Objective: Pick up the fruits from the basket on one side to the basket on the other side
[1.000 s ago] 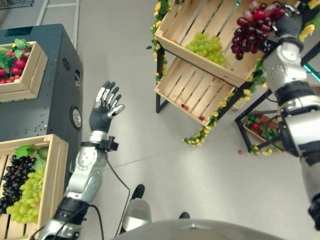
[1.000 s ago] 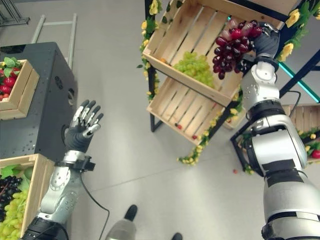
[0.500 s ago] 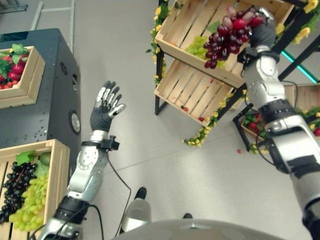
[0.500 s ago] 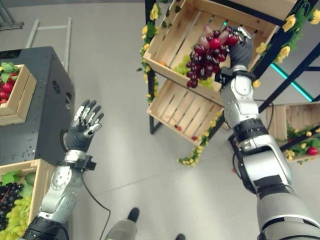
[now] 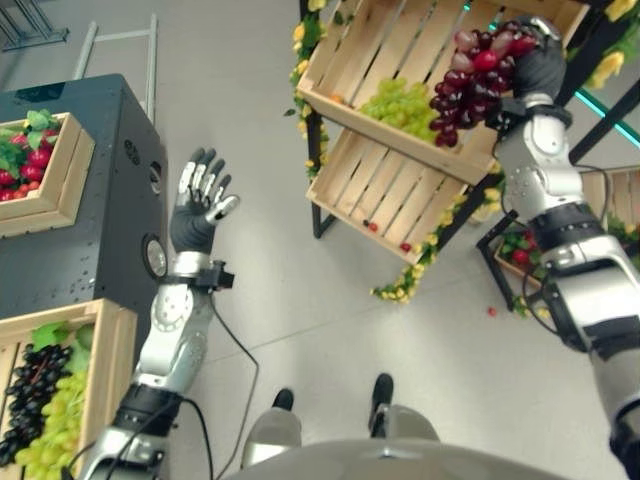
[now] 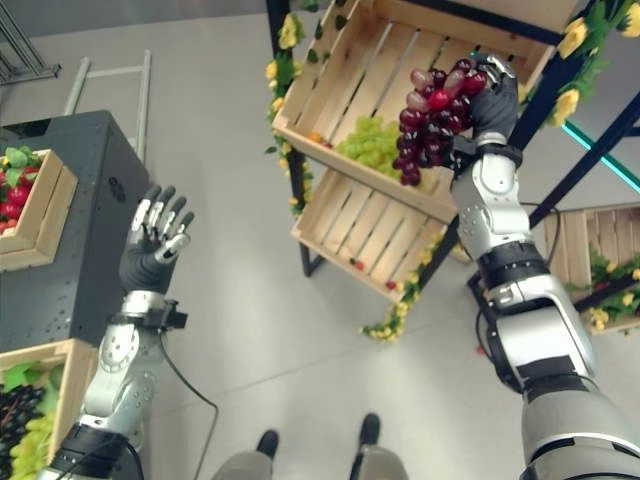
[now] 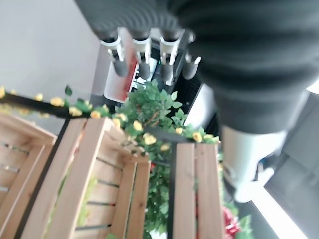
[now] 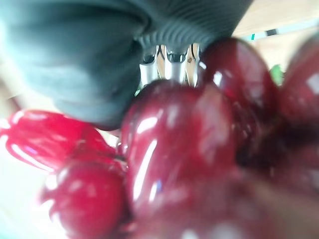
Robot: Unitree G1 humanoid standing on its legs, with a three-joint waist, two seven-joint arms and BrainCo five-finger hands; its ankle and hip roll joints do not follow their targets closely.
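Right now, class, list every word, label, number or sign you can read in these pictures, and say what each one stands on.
None can be read.
The wooden crates and the dark cabinet carry no legible text.
A red and white panel past the left hand is too blurred to read.
The red grapes in the right hand bear no label.
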